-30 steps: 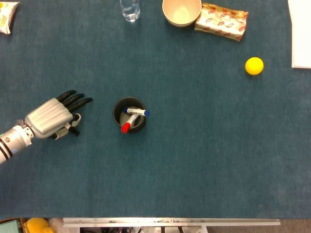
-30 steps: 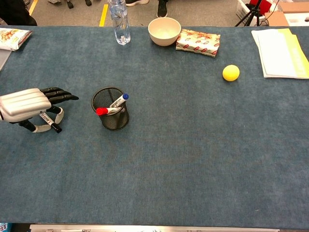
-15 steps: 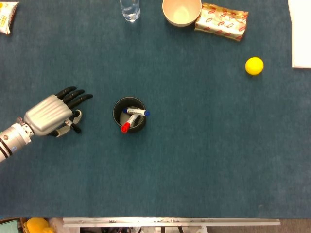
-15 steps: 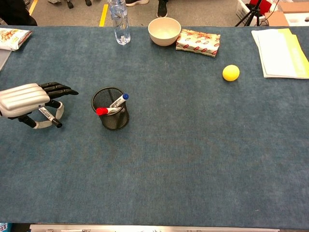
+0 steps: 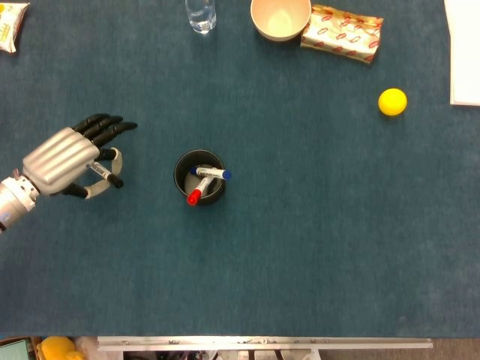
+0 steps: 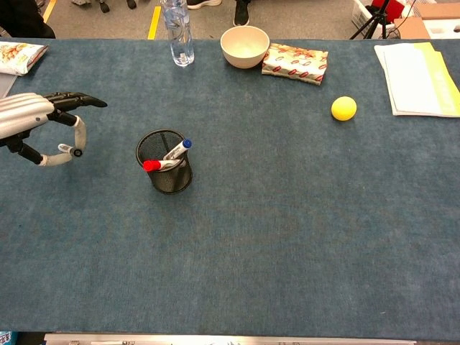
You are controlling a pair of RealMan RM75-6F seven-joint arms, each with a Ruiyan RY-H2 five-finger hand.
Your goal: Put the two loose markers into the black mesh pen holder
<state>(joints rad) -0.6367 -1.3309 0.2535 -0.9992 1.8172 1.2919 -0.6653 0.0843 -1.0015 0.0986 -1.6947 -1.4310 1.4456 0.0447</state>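
Note:
The black mesh pen holder (image 5: 199, 177) (image 6: 164, 162) stands upright on the blue cloth, left of centre. Two markers lean inside it, a blue-capped marker (image 5: 212, 173) (image 6: 177, 149) and a red-capped marker (image 5: 195, 196) (image 6: 152, 165), their caps poking over the rim. My left hand (image 5: 71, 157) (image 6: 36, 118) hovers well to the left of the holder, clear of it. Its fingers are stretched out and apart, the thumb hangs below, and it holds a white marker. My right hand shows in neither view.
Along the far edge stand a water bottle (image 5: 200, 13) (image 6: 177, 32), a cream bowl (image 5: 280, 19) (image 6: 245, 45) and a snack packet (image 5: 342, 34) (image 6: 295, 62). A yellow ball (image 5: 392, 101) (image 6: 343, 108) lies at the right, with papers (image 6: 417, 68) beyond it. Another packet (image 6: 20, 56) sits far left.
My left hand has drawn back to the left and risen, farther from the holder. The holder and both markers have not moved.

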